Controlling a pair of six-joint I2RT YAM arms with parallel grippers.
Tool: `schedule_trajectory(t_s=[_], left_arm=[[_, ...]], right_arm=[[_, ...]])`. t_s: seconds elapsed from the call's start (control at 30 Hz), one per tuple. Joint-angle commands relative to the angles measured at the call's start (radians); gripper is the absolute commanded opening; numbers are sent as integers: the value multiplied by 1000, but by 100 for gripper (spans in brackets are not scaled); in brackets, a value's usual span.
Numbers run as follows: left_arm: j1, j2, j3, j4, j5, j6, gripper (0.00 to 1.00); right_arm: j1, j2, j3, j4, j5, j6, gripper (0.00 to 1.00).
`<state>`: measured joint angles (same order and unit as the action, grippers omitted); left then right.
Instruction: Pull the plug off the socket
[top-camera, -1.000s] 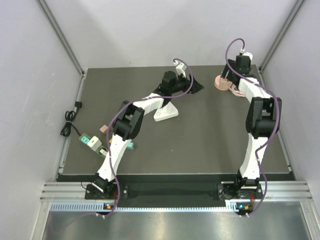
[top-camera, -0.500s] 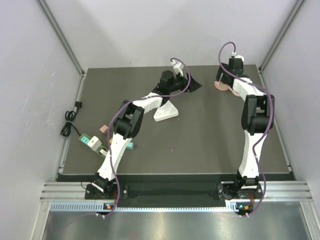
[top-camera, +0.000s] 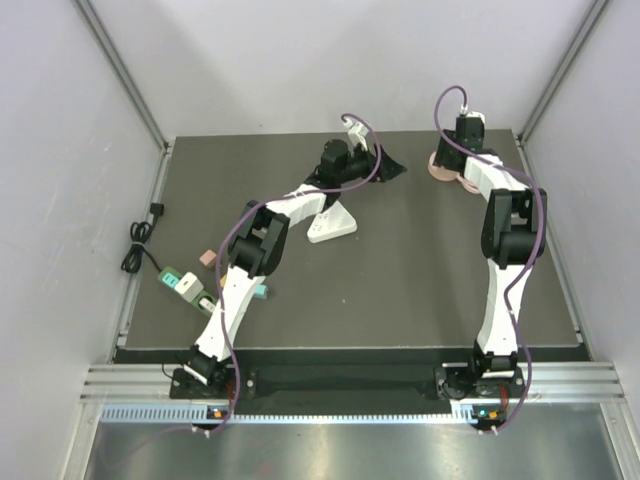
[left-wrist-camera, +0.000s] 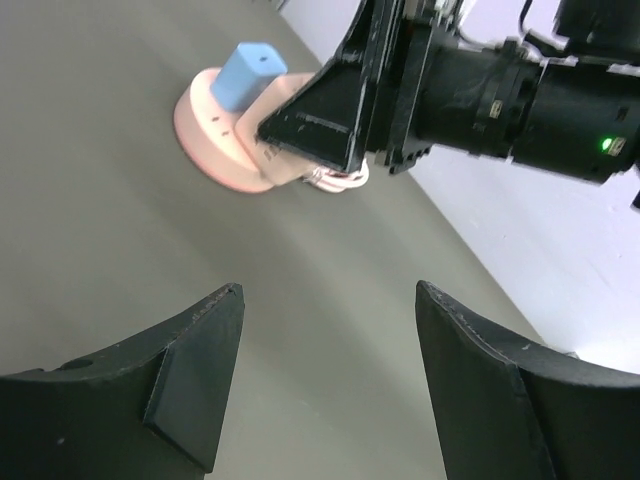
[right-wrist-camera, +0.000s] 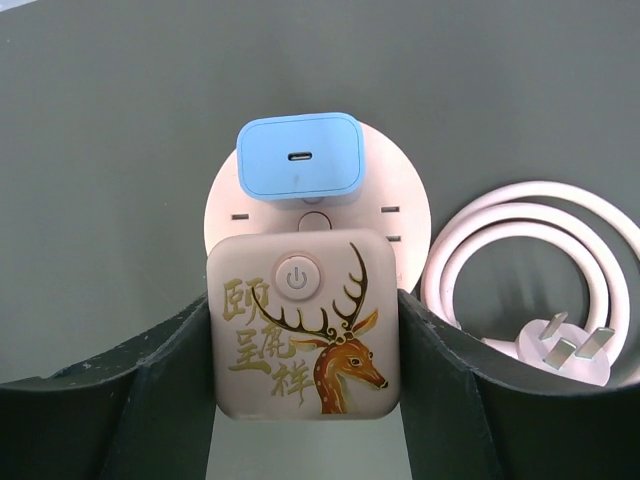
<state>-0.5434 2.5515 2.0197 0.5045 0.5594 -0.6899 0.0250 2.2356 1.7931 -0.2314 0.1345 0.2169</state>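
A round pink socket (right-wrist-camera: 228, 205) lies at the table's far right (top-camera: 438, 166). Its raised square block (right-wrist-camera: 300, 330) bears a deer picture and a power button. A light blue plug (right-wrist-camera: 300, 160) sits in the socket beyond the block and also shows in the left wrist view (left-wrist-camera: 248, 72). My right gripper (right-wrist-camera: 303, 300) points down over the socket (top-camera: 452, 158), its fingers pressed on the block's left and right sides. My left gripper (left-wrist-camera: 330, 290) is open and empty above bare table (top-camera: 392, 170), left of the socket.
The socket's pink cable (right-wrist-camera: 530, 265) lies coiled right of it, ending in a three-pin plug (right-wrist-camera: 572, 345). A white power strip (top-camera: 332, 226) lies mid-table under the left arm. Small adapters (top-camera: 180, 284) and a black cable (top-camera: 135, 250) sit at the left edge.
My right wrist has come down and settled over the socket. The left arm has barely moved.
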Motion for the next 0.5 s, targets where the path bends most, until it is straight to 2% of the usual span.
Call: schedule_trajectory(t_s=[0.0, 0.07, 0.1, 0.33, 0.4, 0.43, 0.47], left_arm=[[5, 24, 51, 72, 22, -26, 74], [5, 32, 59, 81, 25, -43, 74], [5, 35, 63, 85, 31, -48, 74], [3, 39, 68, 100, 34, -66, 73], [5, 39, 68, 100, 36, -65, 73], [5, 39, 68, 98, 36, -65, 73], [5, 39, 68, 98, 37, -65, 73]], right_arm=[[6, -80, -46, 0, 10, -34, 15], [4, -157, -143, 29, 4, -34, 3], [6, -181, -179, 36, 4, -34, 1], [13, -369, -467, 89, -21, 16, 0], [12, -402, -503, 99, -21, 36, 6], [13, -407, -517, 99, -39, 39, 15], [13, -409, -520, 99, -50, 44, 19]])
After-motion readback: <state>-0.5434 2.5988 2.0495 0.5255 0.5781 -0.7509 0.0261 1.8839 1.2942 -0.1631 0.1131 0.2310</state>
